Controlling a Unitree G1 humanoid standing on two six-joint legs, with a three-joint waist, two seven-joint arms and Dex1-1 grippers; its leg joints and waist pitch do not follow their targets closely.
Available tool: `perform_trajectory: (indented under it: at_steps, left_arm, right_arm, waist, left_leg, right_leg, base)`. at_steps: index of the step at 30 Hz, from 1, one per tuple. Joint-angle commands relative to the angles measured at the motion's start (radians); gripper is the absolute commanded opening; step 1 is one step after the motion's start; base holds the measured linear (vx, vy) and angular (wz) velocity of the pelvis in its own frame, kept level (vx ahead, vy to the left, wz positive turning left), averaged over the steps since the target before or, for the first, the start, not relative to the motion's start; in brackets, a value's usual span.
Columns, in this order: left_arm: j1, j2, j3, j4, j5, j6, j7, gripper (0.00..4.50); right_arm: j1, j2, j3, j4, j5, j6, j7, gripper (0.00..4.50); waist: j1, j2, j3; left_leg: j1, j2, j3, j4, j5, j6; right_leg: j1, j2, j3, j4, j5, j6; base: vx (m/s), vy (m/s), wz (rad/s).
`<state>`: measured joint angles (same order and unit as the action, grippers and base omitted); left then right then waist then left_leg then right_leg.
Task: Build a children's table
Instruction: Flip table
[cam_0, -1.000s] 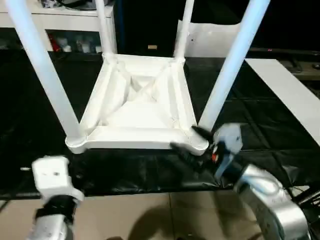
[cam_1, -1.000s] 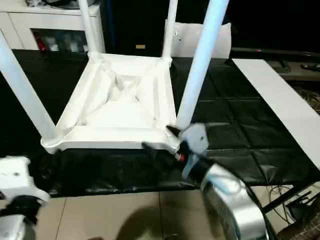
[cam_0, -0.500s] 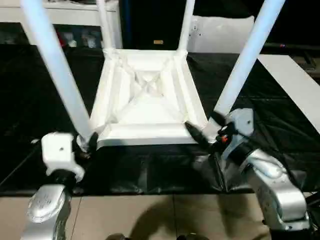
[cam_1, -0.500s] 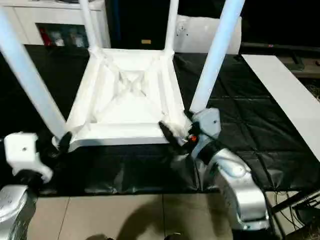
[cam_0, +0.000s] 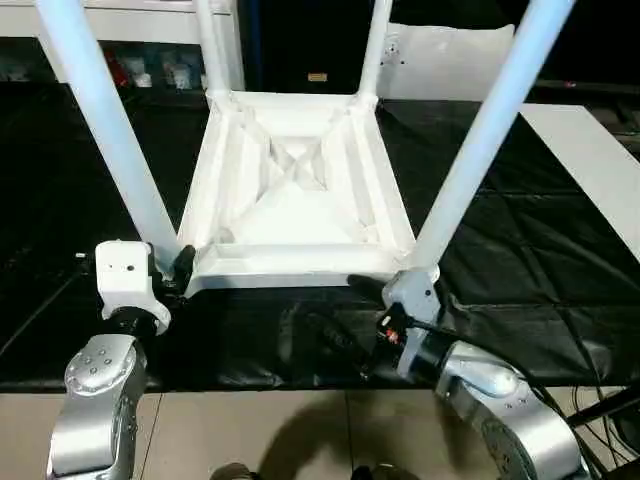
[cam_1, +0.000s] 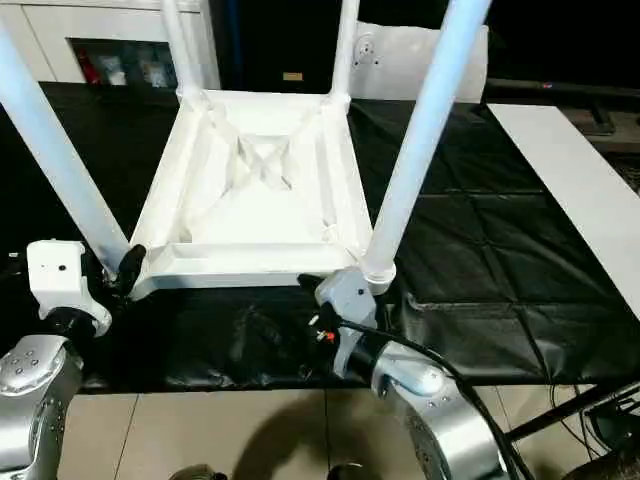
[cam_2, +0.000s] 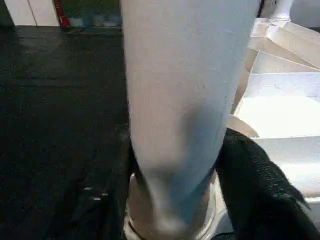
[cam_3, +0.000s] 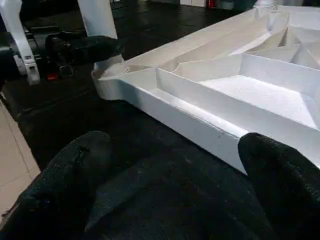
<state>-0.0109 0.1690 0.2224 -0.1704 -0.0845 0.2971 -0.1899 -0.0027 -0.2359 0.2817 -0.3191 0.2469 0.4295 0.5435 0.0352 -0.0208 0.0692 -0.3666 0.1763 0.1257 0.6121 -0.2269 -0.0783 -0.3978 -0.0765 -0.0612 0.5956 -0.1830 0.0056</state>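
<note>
My left fingers (cam_0: 183, 268) have come up from the lower left to the near-left leg (cam_0: 110, 135), and now close around its base at the corner socket. My right fingers (cam_0: 345, 308) have dropped back from the near-right corner and hang spread wide, holding nothing, just below the tabletop (cam_0: 290, 190). It lies upside down mid-frame on the black table (cam_0: 520, 250), all four legs standing. I judge more handling of the table remains.
</note>
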Motion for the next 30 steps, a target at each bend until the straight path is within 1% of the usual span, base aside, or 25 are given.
perform_trajectory:
  at_steps: [1, 4, 6, 7, 9, 11, 12, 13, 14, 15, 16, 17, 18, 19, 20, 22, 23, 24, 25, 26, 27, 28, 29, 30]
  left_arm:
    - [-0.006, 0.0, -0.007, 0.005, -0.009, -0.009, 0.003, 2.18]
    - [-0.006, 0.002, -0.008, 0.012, -0.014, -0.013, -0.012, 2.1]
    - [-0.011, 0.003, -0.009, 0.02, -0.019, -0.014, -0.015, 2.06]
    - [-0.014, 0.004, -0.009, 0.022, -0.021, -0.009, -0.012, 2.05]
    - [-0.018, -0.007, -0.004, 0.02, -0.042, 0.008, -0.01, 2.04]
    - [-0.02, -0.02, 0.003, 0.014, -0.06, 0.025, -0.005, 2.04]
    - [-0.025, -0.05, 0.021, -0.002, -0.103, 0.059, 0.006, 2.04]
    - [-0.027, -0.07, 0.032, -0.011, -0.13, 0.073, 0.013, 2.04]
    - [-0.031, -0.106, 0.051, -0.026, -0.179, 0.095, 0.027, 2.04]
    - [-0.033, -0.148, 0.071, -0.045, -0.237, 0.121, 0.046, 2.04]
    - [-0.027, -0.186, 0.072, -0.07, -0.289, 0.149, 0.053, 2.04]
    - [-0.027, -0.186, 0.072, -0.07, -0.289, 0.149, 0.053, 2.04]
    - [-0.016, -0.233, 0.066, -0.097, -0.351, 0.184, 0.064, 2.04]
    - [-0.016, -0.233, 0.066, -0.097, -0.351, 0.184, 0.064, 2.04]
    - [-0.013, -0.26, 0.059, -0.106, -0.381, 0.203, 0.074, 2.04]
    - [-0.013, -0.28, 0.055, -0.111, -0.401, 0.221, 0.076, 2.04]
    - [-0.018, -0.3, 0.058, -0.117, -0.423, 0.252, 0.077, 2.04]
    - [-0.019, -0.305, 0.059, -0.118, -0.427, 0.261, 0.076, 2.04]
    - [-0.019, -0.305, 0.059, -0.118, -0.427, 0.261, 0.076, 2.04]
    - [-0.022, -0.312, 0.053, -0.126, -0.426, 0.294, 0.07, 2.04]
    - [-0.022, -0.316, 0.052, -0.128, -0.429, 0.303, 0.07, 2.04]
    - [-0.023, -0.322, 0.05, -0.133, -0.435, 0.321, 0.07, 2.04]
    - [-0.022, -0.321, 0.042, -0.135, -0.432, 0.327, 0.066, 2.04]
    - [-0.02, -0.321, 0.036, -0.137, -0.434, 0.336, 0.066, 2.04]
  right_arm:
    - [0.001, -0.003, -0.007, -0.027, 0.02, 0.019, 0.001, 4.5]
    - [0.0, -0.01, 0.001, -0.032, 0.021, 0.012, 0.014, 4.5]
    - [-0.002, -0.014, 0.012, -0.029, 0.013, 0.002, 0.021, 4.5]
    - [-0.002, -0.012, 0.014, -0.026, 0.01, -0.002, 0.02, 4.5]
    - [-0.004, -0.005, 0.012, -0.025, 0.013, 0.003, 0.015, 4.5]
    - [-0.006, 0.005, 0.005, -0.024, 0.023, 0.016, 0.007, 4.5]
    - [-0.01, 0.02, -0.009, -0.027, 0.053, 0.055, -0.001, 4.5]
    - [-0.012, 0.026, -0.016, -0.027, 0.059, 0.067, -0.01, 4.5]
    - [-0.015, 0.039, -0.027, -0.025, 0.07, 0.088, -0.028, 4.5]
    - [-0.016, 0.053, -0.038, -0.022, 0.081, 0.102, -0.045, 4.5]
    - [-0.017, 0.081, -0.061, -0.016, 0.098, 0.127, -0.08, 4.5]
    - [-0.017, 0.081, -0.061, -0.016, 0.098, 0.127, -0.08, 4.5]
    - [-0.02, 0.117, -0.095, -0.004, 0.119, 0.157, -0.128, 4.5]
    - [-0.02, 0.117, -0.095, -0.004, 0.119, 0.157, -0.128, 4.5]
    - [-0.027, 0.14, -0.12, 0.009, 0.131, 0.176, -0.157, 4.5]
    - [-0.034, 0.157, -0.139, 0.02, 0.142, 0.19, -0.175, 4.5]
    - [-0.047, 0.182, -0.163, 0.034, 0.157, 0.197, -0.196, 4.5]
    - [-0.052, 0.191, -0.171, 0.039, 0.163, 0.197, -0.202, 4.5]
    - [-0.052, 0.191, -0.171, 0.039, 0.163, 0.197, -0.202, 4.5]
    - [-0.071, 0.221, -0.195, 0.057, 0.185, 0.202, -0.226, 4.5]
    - [-0.077, 0.231, -0.202, 0.063, 0.196, 0.201, -0.228, 4.5]
    - [-0.088, 0.252, -0.215, 0.075, 0.217, 0.198, -0.23, 4.5]
    - [-0.098, 0.265, -0.222, 0.087, 0.226, 0.187, -0.232, 4.5]
    - [-0.109, 0.28, -0.23, 0.101, 0.234, 0.175, -0.233, 4.5]
  waist:
    - [0.0, 0.013, -0.037]
    - [0.0, 0.009, -0.039]
    - [0.002, 0.011, -0.038]
    - [0.002, 0.009, -0.038]
    - [0.003, 0.01, -0.037]
    - [0.002, 0.01, -0.035]
    - [0.001, 0.01, -0.034]
    - [0.001, 0.006, -0.034]
    - [0.0, 0.006, -0.033]
    - [0.0, 0.003, -0.032]
    - [-0.002, 0.002, -0.033]
    - [-0.002, 0.002, -0.034]
    - [-0.003, -0.004, -0.036]
    - [-0.003, -0.002, -0.038]
    - [0.0, -0.003, -0.038]
    - [0.003, -0.002, -0.043]
    - [0.005, -0.001, -0.043]
    - [0.006, -0.001, -0.044]
    - [0.006, -0.001, -0.044]
    - [0.006, -0.001, -0.044]
    - [0.006, 0.0, -0.044]
    - [0.005, -0.003, -0.045]
    - [0.005, -0.001, -0.044]
    - [0.005, -0.001, -0.044]
  left_leg:
    - [-0.003, 0.042, -0.003, -0.102, -0.255, 0.001]
    - [-0.004, 0.042, -0.002, -0.101, -0.228, 0.008]
    - [-0.005, 0.042, -0.001, -0.1, -0.213, 0.014]
    - [-0.005, 0.042, 0.0, -0.1, -0.21, 0.015]
    - [-0.005, 0.042, 0.0, -0.101, -0.212, 0.014]
    - [-0.004, 0.042, 0.0, -0.103, -0.232, 0.01]
    - [-0.004, 0.042, 0.0, -0.103, -0.244, 0.006]
    - [-0.004, 0.042, -0.001, -0.104, -0.248, 0.005]
    - [-0.005, 0.042, -0.001, -0.103, -0.249, -0.001]
    - [-0.008, 0.042, -0.002, -0.104, -0.249, 0.001]
    - [-0.01, 0.041, -0.002, -0.104, -0.241, -0.002]
    - [-0.01, 0.042, -0.002, -0.103, -0.233, -0.002]
    - [-0.012, 0.04, 0.001, -0.101, -0.21, 0.005]
    - [-0.012, 0.039, 0.001, -0.099, -0.189, 0.006]
    - [-0.013, 0.039, 0.004, -0.097, -0.165, 0.014]
    - [-0.009, 0.035, 0.01, -0.091, -0.11, 0.024]
    - [-0.008, 0.034, 0.013, -0.091, -0.089, 0.03]
    - [-0.007, 0.036, 0.016, -0.09, -0.076, 0.035]
    - [-0.007, 0.036, 0.016, -0.09, -0.076, 0.035]
    - [-0.006, 0.038, 0.017, -0.091, -0.056, 0.04]
    - [-0.005, 0.038, 0.017, -0.091, -0.057, 0.04]
    - [-0.004, 0.038, 0.019, -0.091, -0.066, 0.042]
    - [-0.004, 0.039, 0.019, -0.092, -0.072, 0.039]
    - [-0.004, 0.039, 0.019, -0.092, -0.072, 0.038]
  right_leg:
    - [0.04, -0.054, 0.049, -0.073, -0.269, -0.142]
    - [0.04, -0.053, 0.049, -0.071, -0.232, -0.149]
    - [0.041, -0.053, 0.05, -0.07, -0.219, -0.151]
    - [0.041, -0.053, 0.049, -0.07, -0.217, -0.151]
    - [0.04, -0.053, 0.049, -0.069, -0.226, -0.153]
    - [0.038, -0.054, 0.049, -0.072, -0.254, -0.153]
    - [0.036, -0.054, 0.05, -0.073, -0.272, -0.152]
    - [0.037, -0.054, 0.05, -0.073, -0.28, -0.152]
    - [0.037, -0.056, 0.05, -0.073, -0.296, -0.151]
    - [0.037, -0.055, 0.049, -0.077, -0.302, -0.148]
    - [0.037, -0.057, 0.051, -0.074, -0.301, -0.153]
    - [0.039, -0.057, 0.05, -0.073, -0.293, -0.154]
    - [0.039, -0.054, 0.05, -0.073, -0.275, -0.147]
    - [0.04, -0.057, 0.052, -0.068, -0.257, -0.153]
    - [0.04, -0.055, 0.052, -0.068, -0.239, -0.156]
    - [0.04, -0.051, 0.052, -0.063, -0.18, -0.165]
    - [0.038, -0.048, 0.052, -0.061, -0.152, -0.168]
    - [0.039, -0.048, 0.052, -0.059, -0.132, -0.169]
    - [0.039, -0.048, 0.052, -0.059, -0.132, -0.169]
    - [0.041, -0.047, 0.051, -0.056, -0.107, -0.169]
    - [0.04, -0.047, 0.051, -0.056, -0.108, -0.17]
    - [0.041, -0.049, 0.051, -0.057, -0.117, -0.169]
    - [0.041, -0.049, 0.051, -0.059, -0.129, -0.164]
    - [0.042, -0.049, 0.051, -0.059, -0.133, -0.16]
  base:
    - [0.0, 0.0, 0.0]
    - [0.0, 0.0, 0.0]
    - [0.0, 0.0, 0.0]
    - [0.0, 0.0, 0.0]
    - [0.0, 0.0, 0.0]
    - [0.0, 0.0, 0.0]
    - [0.0, 0.0, 0.0]
    - [0.0, 0.0, 0.0]
    - [0.0, 0.0, 0.0]
    - [0.0, 0.0, 0.0]
    - [0.0, 0.0, 0.0]
    - [0.0, 0.0, 0.0]
    - [0.0, 0.0, 0.0]
    - [0.0, 0.0, 0.0]
    - [0.0, 0.0, 0.0]
    - [0.0, 0.0, 0.0]
    - [0.0, 0.0, 0.0]
    - [0.0, 0.0, 0.0]
    - [0.0, 0.0, 0.0]
    - [0.0, 0.0, 0.0]
    - [0.0, 0.0, 0.0]
    - [0.0, 0.0, 0.0]
    - [0.0, 0.0, 0.0]
    - [0.0, 0.0, 0.0]
